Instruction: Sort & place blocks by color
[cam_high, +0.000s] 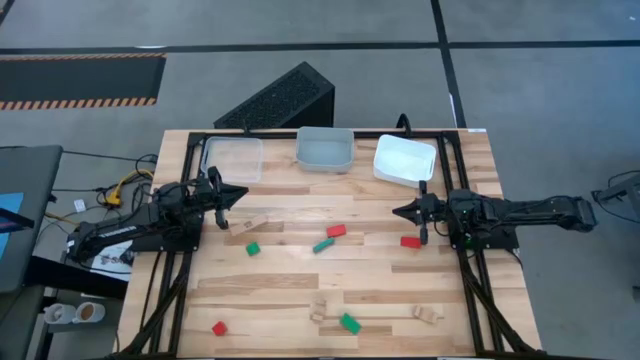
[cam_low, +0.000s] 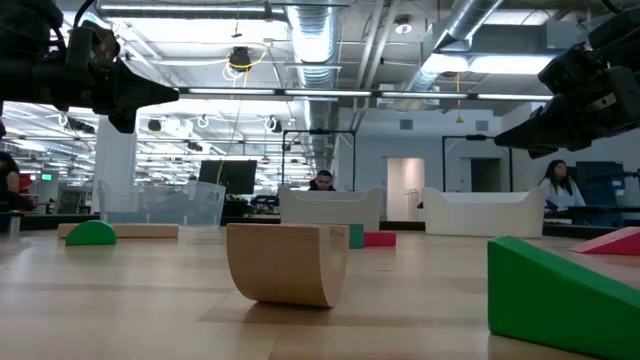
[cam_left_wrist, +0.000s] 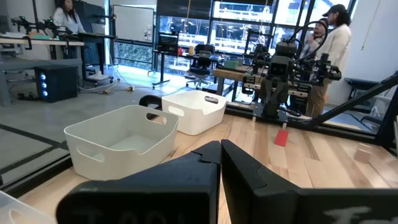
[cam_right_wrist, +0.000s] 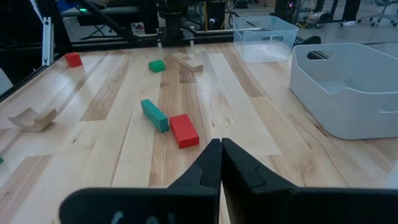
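Both arms are hovering above the wooden table (cam_high: 300, 290), one at each side, and neither is holding anything. The left gripper (cam_high: 240, 192) is sitting with its fingers pressed together, pointing toward the table's middle, just beside a plain light-wood block (cam_high: 250, 223). The right gripper (cam_high: 400, 211) is likewise pressed together with nothing between its fingers — in the high view it is lying close to a red block (cam_high: 410, 241).

The blocks are lying scattered over the table, none of them in a tray. Near the middle, a red brick (cam_high: 336, 230) and a green brick (cam_high: 323, 244) are lying just beside each other; the right wrist view is showing the same pair ahead of its fingers. A small green block (cam_high: 253, 248) is lying near the left arm. Along the near edge are sitting a small red block (cam_high: 219, 327), a green block (cam_high: 349, 322), a light-wood piece (cam_high: 320, 310) and another light-wood piece (cam_high: 428, 314).

Three trays are standing in a row at the far edge — a clear tray (cam_high: 232, 158), a middle tray (cam_high: 325, 149) and a white tray (cam_high: 405, 159).
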